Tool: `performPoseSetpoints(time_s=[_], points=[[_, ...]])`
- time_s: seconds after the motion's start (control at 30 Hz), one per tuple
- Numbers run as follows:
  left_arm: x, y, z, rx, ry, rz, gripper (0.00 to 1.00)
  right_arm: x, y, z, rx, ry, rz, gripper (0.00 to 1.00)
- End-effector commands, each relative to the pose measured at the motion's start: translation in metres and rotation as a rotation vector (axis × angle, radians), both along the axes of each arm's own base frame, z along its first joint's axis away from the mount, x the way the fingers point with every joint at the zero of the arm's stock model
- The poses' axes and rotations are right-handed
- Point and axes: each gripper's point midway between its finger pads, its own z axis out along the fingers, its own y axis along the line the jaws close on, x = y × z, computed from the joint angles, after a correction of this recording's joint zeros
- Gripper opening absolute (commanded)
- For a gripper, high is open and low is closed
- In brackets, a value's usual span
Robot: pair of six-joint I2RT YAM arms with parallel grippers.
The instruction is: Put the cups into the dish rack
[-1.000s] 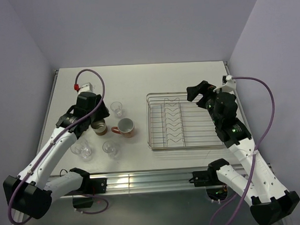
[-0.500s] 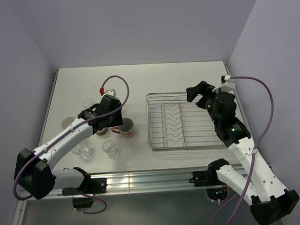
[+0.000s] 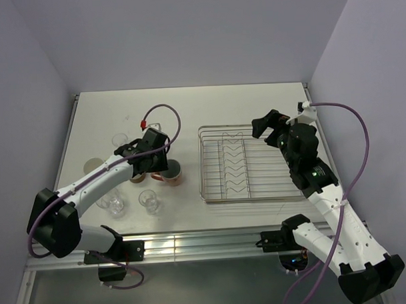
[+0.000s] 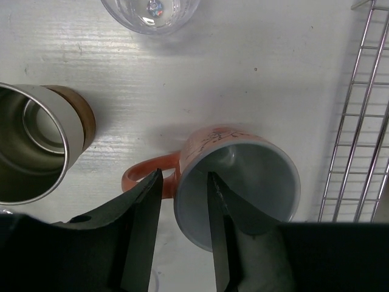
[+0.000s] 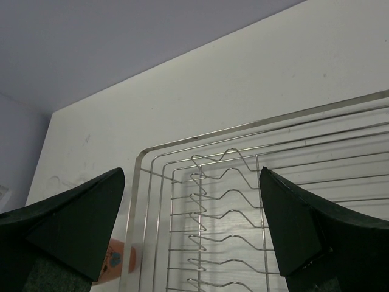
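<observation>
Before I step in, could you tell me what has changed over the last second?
The left gripper swung right, from by the brown cup to the pink mug, and now straddles its rim beside the handle, jaws open, nothing gripped yet. The right gripper stayed open over the dish rack. Neither the rack nor any cup moved.

Right tool spread wide, dish rack beneath
</observation>
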Motion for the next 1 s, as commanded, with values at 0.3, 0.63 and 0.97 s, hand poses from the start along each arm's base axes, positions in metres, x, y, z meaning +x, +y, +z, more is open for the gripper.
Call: performPoseSetpoints(time_s=[0.3, 0.63, 0.97], points=[[0.008, -0.006, -0.016, 0.008, 0.009, 0.014, 0.33, 0.005, -0.006, 0.011, -0.030, -0.013, -0.028, 0.99], [0.005, -0.008, -0.029, 0.010, 0.040, 0.002, 0.15, 0.006, -0.006, 0.009, -0.038, -0.001, -0.027, 0.99], [0.011, -0.017, 0.032, -0.063, -0.054, -0.033, 0.00, 0.008, -0.006, 0.004, -0.048, 0.014, -0.030, 0.99]])
